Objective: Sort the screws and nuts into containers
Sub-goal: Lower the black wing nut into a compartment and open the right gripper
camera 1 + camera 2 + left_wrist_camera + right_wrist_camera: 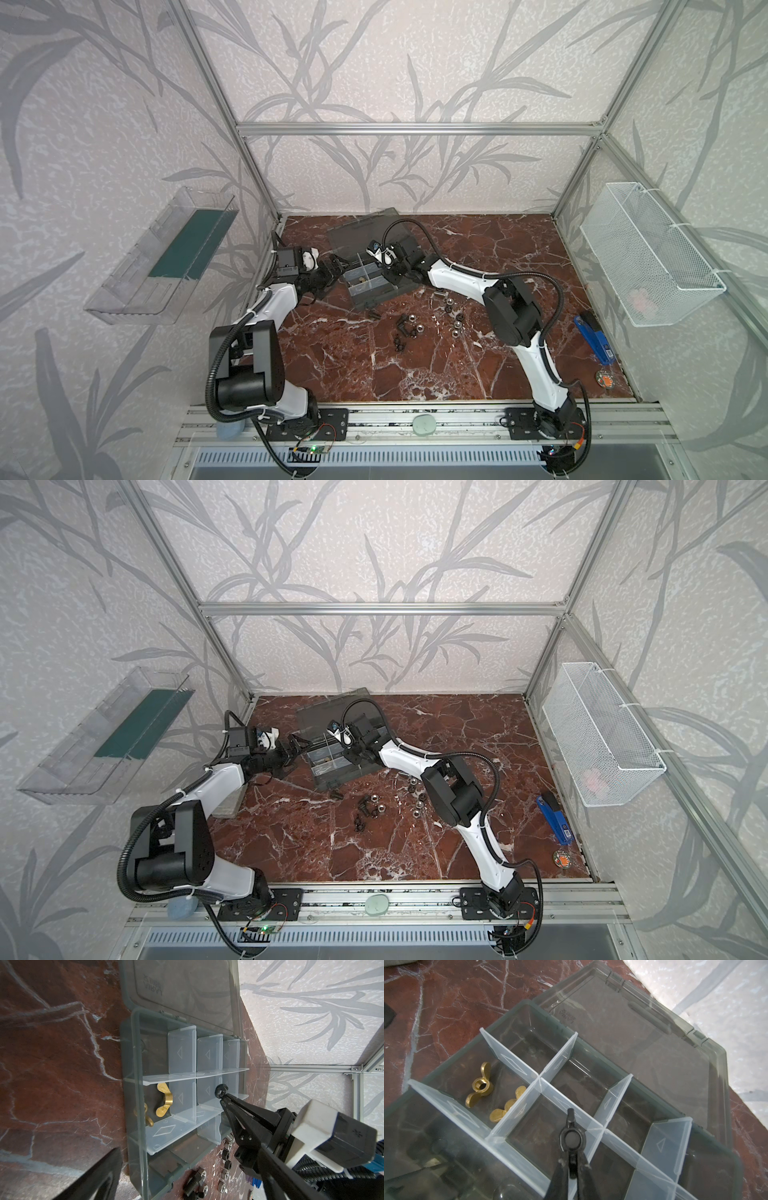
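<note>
You're at the drop: your right end effector (223, 1098) pinches a black nut (222, 1092) at its very tips, above the case (133, 1064), which sits at 10 o'clock on the bench (478, 365). The nut looks to hang over the cell (537, 1126) just beside the one with the brass wing nuts (478, 1085). It stands on edge, with its hole roughly along the 9–3 line; being a ring, it has no real long axis. Next, ease the jaws apart so it falls between the dividers (517, 1113), not onto one. Your left end effector (332, 272) hangs wide and empty at the case's 9 o'clock. Loose screws and nuts (409, 328) lie at its 5 o'clock.
</note>
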`<action>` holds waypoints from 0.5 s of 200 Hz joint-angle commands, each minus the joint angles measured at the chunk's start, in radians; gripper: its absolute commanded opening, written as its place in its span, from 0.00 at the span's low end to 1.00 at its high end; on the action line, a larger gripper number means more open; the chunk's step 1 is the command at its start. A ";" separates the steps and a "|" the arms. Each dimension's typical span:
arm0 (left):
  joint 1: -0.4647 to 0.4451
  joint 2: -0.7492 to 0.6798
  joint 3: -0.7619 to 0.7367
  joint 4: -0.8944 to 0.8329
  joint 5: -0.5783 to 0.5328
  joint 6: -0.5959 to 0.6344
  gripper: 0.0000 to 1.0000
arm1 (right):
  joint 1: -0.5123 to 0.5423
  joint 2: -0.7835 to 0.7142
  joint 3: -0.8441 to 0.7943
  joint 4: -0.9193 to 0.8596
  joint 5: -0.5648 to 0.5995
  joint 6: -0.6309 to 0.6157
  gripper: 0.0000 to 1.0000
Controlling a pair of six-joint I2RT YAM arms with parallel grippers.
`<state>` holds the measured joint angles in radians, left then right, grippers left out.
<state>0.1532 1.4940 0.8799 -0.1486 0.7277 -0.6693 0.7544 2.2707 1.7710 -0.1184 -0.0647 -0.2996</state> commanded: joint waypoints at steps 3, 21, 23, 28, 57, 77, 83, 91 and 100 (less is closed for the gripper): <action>0.006 -0.007 -0.015 0.010 0.013 0.008 0.99 | 0.008 0.009 0.013 -0.017 -0.028 0.010 0.20; 0.006 -0.007 -0.015 0.011 0.013 0.008 1.00 | 0.015 0.006 0.013 -0.018 -0.031 0.004 0.29; 0.006 -0.008 -0.016 0.012 0.013 0.007 0.99 | 0.015 0.006 0.013 -0.018 -0.031 0.003 0.29; 0.006 -0.008 -0.015 0.011 0.013 0.007 0.99 | 0.019 0.002 0.012 -0.020 -0.028 -0.001 0.32; 0.005 -0.009 -0.019 0.014 0.012 0.009 0.99 | 0.028 -0.042 -0.037 0.010 -0.020 -0.013 0.37; 0.006 -0.006 -0.017 0.014 0.012 0.010 0.99 | 0.028 -0.099 -0.095 0.033 -0.029 -0.002 0.41; 0.005 -0.005 -0.018 0.015 0.010 0.010 1.00 | 0.028 -0.118 -0.111 0.034 -0.033 0.001 0.42; 0.005 -0.002 -0.015 0.009 0.006 0.015 1.00 | 0.028 -0.143 -0.130 0.033 -0.042 0.008 0.43; 0.005 0.001 -0.014 0.003 0.001 0.017 1.00 | 0.028 -0.174 -0.158 0.030 -0.053 0.015 0.43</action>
<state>0.1532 1.4940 0.8742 -0.1432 0.7307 -0.6674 0.7780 2.2082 1.6661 -0.0830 -0.0875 -0.3031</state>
